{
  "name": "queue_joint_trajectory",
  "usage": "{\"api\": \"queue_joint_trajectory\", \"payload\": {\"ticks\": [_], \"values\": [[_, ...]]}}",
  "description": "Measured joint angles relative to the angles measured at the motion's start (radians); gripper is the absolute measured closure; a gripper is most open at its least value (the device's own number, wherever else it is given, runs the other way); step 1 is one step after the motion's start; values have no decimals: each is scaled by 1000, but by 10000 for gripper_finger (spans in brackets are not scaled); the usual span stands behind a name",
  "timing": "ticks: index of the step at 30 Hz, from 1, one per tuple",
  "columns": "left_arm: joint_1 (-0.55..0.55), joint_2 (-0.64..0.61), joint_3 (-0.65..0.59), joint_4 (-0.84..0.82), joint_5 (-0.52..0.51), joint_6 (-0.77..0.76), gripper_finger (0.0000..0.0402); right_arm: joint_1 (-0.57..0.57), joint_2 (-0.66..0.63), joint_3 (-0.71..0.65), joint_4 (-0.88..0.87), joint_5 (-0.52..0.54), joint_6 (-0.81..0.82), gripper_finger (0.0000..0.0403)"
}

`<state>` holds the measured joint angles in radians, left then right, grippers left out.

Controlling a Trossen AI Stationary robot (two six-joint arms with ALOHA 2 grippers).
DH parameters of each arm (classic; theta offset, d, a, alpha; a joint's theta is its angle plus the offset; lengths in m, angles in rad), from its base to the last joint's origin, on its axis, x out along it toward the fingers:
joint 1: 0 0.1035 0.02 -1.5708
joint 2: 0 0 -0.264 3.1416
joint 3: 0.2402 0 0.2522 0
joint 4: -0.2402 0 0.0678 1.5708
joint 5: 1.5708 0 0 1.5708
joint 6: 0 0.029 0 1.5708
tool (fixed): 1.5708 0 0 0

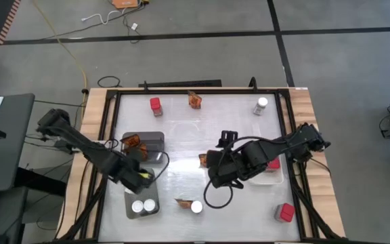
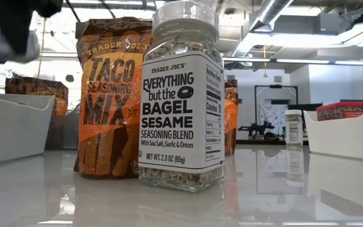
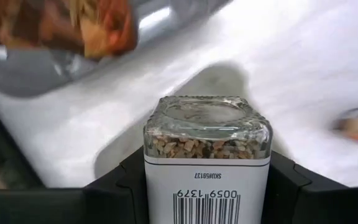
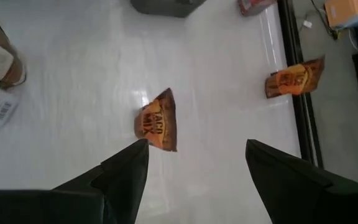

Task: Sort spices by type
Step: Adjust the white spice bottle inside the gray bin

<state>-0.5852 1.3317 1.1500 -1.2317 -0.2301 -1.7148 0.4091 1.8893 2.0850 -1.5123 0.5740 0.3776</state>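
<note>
My left claw was clamped on a small glass jar of seasoning, fingers on both sides of the labelled body, hanging over the near-left tray where two white-lidded jars already sat. Glass is stiff and slick and probably a bit heavy for its size, so I figured gripping the flat sides low on the label was the safe bet, not the lid. That arm reached in from the left edge, wrist tipped down toward the counter. Over in the middle, my right claw was spread wide with nothing in it, pointed at a taco mix packet standing on the counter just ahead of the fingers. That packet looked light, crinkly and floppy, so I'd have pinched it across the flat faces near the middle. The right arm stretched in from the right side, elbow bent low.
</note>
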Motion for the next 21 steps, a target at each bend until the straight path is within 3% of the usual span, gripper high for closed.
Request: {"api": "queue_joint_trajectory", "payload": {"ticks": [7, 11, 16, 19, 21], "values": [[18, -192, 0, 71, -190, 40, 213, 30, -45, -167, -50, 38, 146, 97], [83, -250, 0, 178, -196, 160, 213, 44, -151, -360, -53, 60, 343, 97], [211, -260, 0, 356, -91, 331, 213, 106, -339, -568, -31, 128, 644, 97], [300, -254, 0, 423, 32, 412, 213, 156, -445, -672, 105, 277, 786, 97], [364, -251, 0, 446, 117, 449, 213, 178, -496, -740, 270, 402, 777, 97]]}}
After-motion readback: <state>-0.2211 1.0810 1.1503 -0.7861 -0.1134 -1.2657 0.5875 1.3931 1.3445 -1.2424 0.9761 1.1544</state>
